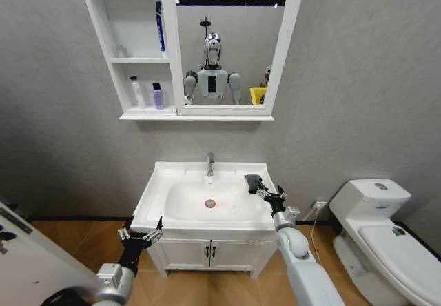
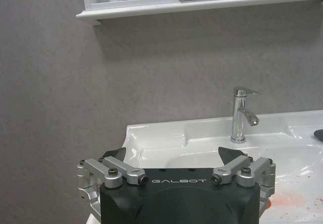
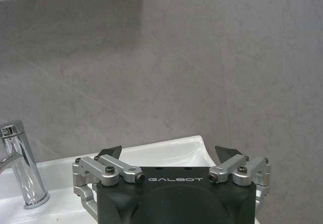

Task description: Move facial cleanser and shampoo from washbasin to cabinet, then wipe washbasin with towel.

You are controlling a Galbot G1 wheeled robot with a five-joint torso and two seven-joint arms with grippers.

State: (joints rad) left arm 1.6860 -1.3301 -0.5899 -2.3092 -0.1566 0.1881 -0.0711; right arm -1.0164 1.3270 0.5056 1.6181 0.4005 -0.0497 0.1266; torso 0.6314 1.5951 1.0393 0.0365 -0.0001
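**Bottles shelved; towel lying at basin's right edge**

Glossy white ceramic washbasin (image 1: 160, 194); soft dark towel (image 1: 253, 182) is resting on its right rim. Right gripper (image 1: 274, 200) is hovering just beside it, jaws spread. Left gripper (image 1: 140, 235) is waiting at the front-left corner, jaws spread. Head view is showing white and purple bottles (image 1: 158, 96) on the cabinet's (image 1: 98, 27) lower shelf.

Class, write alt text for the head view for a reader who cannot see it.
A white washbasin with a chrome tap; the right gripper, jaws open, is beside a dark towel on its rim. Two bottles stand on the cabinet.
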